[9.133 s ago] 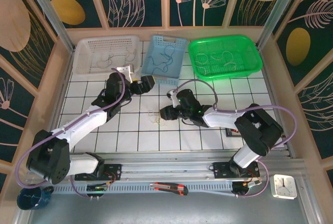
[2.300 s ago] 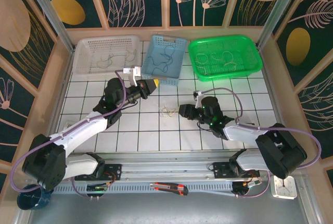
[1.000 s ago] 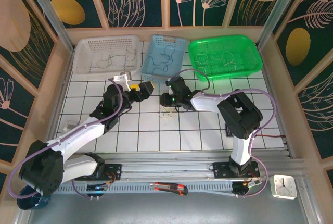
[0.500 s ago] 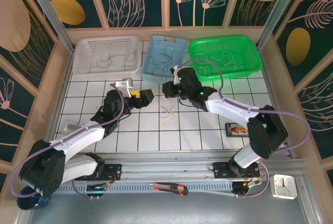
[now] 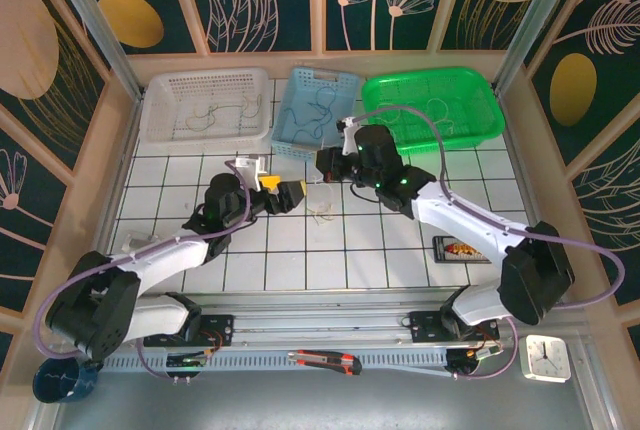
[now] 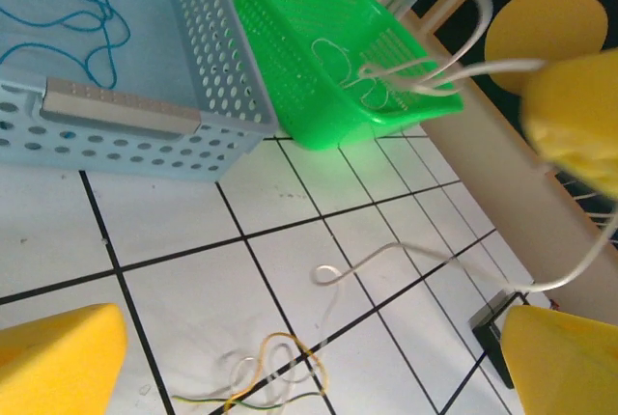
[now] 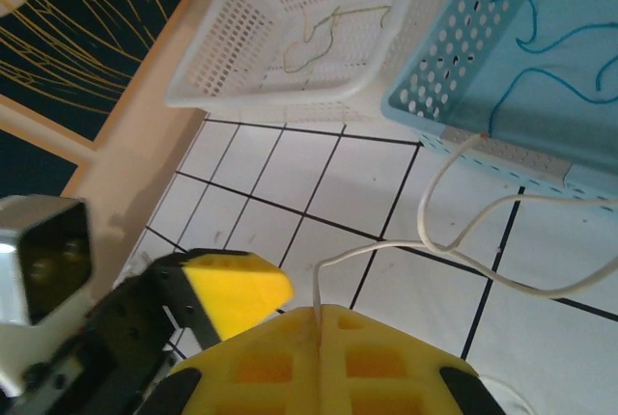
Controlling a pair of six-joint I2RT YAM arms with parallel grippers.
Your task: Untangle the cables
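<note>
Right arm (image 5: 470, 225) was stretched long from its base toward the far left, with the wrist over the tiles just in front of the blue basket (image 5: 320, 110). Right pincer (image 7: 319, 314) was clamped on one white wire (image 7: 320, 285), pinched between its yellow pads. From there we saw the wire loop off through the air and trail down to the floor.

Left arm (image 5: 165, 253) lay low, reaching toward the middle. Left pincer (image 5: 288, 192) was spread wide, holding nothing.

The rest of the cables (image 6: 275, 376), a small yellowish and pale knot, sat on a white tile near both pincers. In the left wrist view we saw it low between the two yellow fingers. The white wire's free end curled on the tile near that knot.

White basket (image 5: 207, 103), green basket (image 5: 432, 108) and the blue one each had loose wires inside.
</note>
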